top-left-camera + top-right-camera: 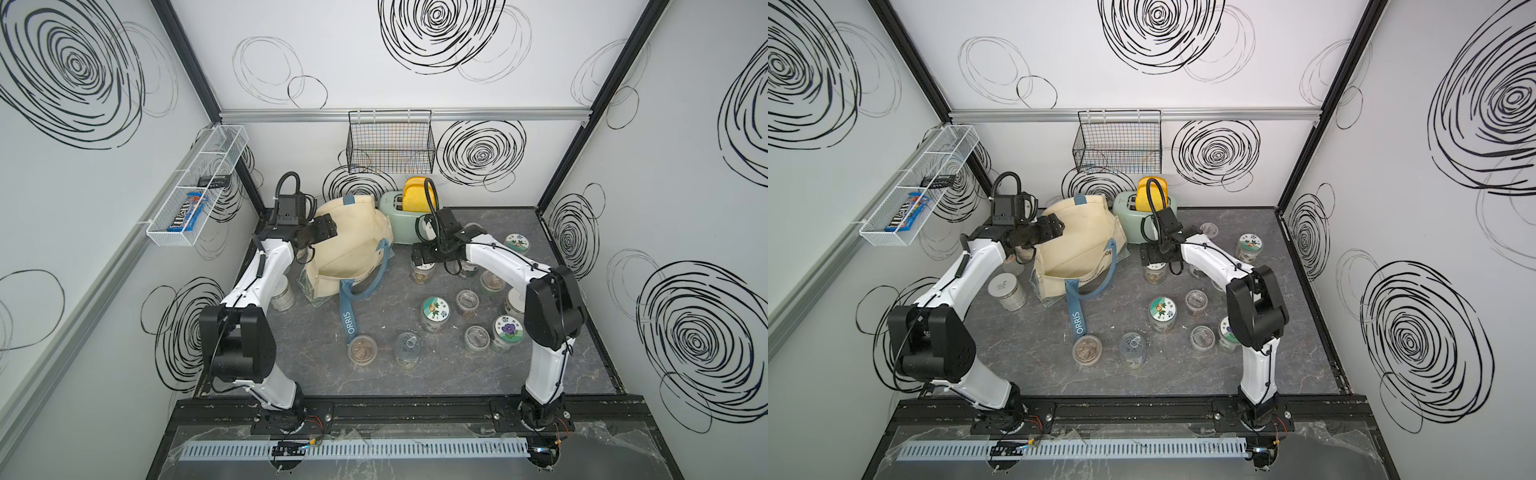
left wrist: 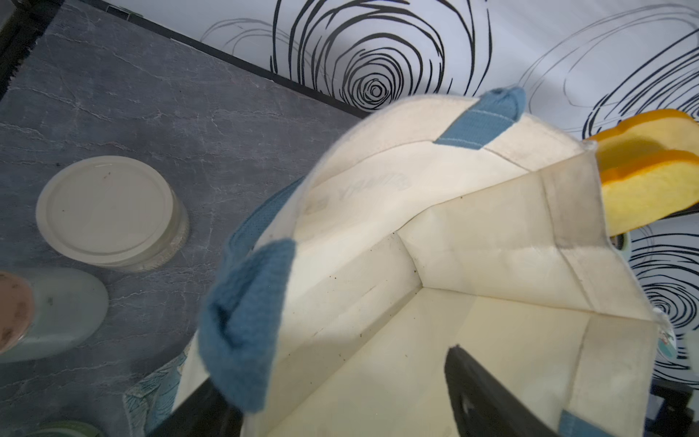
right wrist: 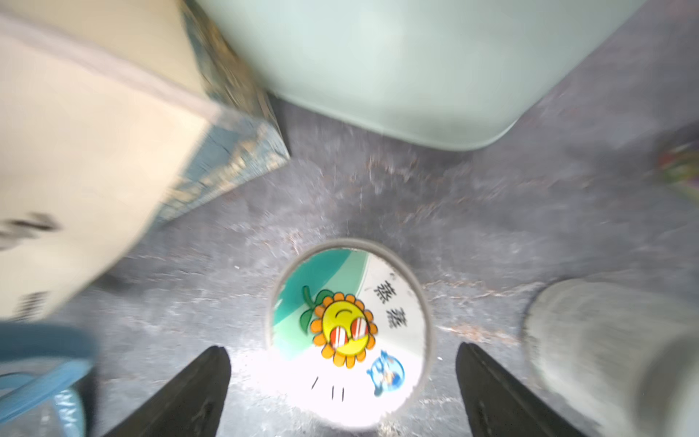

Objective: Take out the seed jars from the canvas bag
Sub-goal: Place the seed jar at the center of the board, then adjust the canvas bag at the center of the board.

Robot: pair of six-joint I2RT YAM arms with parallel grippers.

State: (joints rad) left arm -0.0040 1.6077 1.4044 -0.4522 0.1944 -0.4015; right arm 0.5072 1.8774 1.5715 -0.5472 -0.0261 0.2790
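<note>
Dark grey marbled tabletop (image 1: 457, 374), swirl-patterned walls (image 1: 457, 62). The cream canvas bag with blue strap handles (image 1: 353, 245) sits open near the far left corner, beside a mint-green toaster (image 1: 399, 220). Left gripper (image 1: 323, 232) hovers at its rim, fingers apart. Right gripper (image 3: 342, 350), fingers apart, hangs over a sunflower-lidded clear seed jar (image 3: 348, 325). Other clear seed jars (image 1: 434, 311) dot the right half.

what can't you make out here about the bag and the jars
Inside of the canvas bag: left wrist view shows bare canvas, but the frame edge and a finger of the left gripper cut off part; a leftover jar can't be ruled out.
The seed jars by the right arm: partly hidden under it in both top views.
The bag's lettering, right wrist view: motion blur.
</note>
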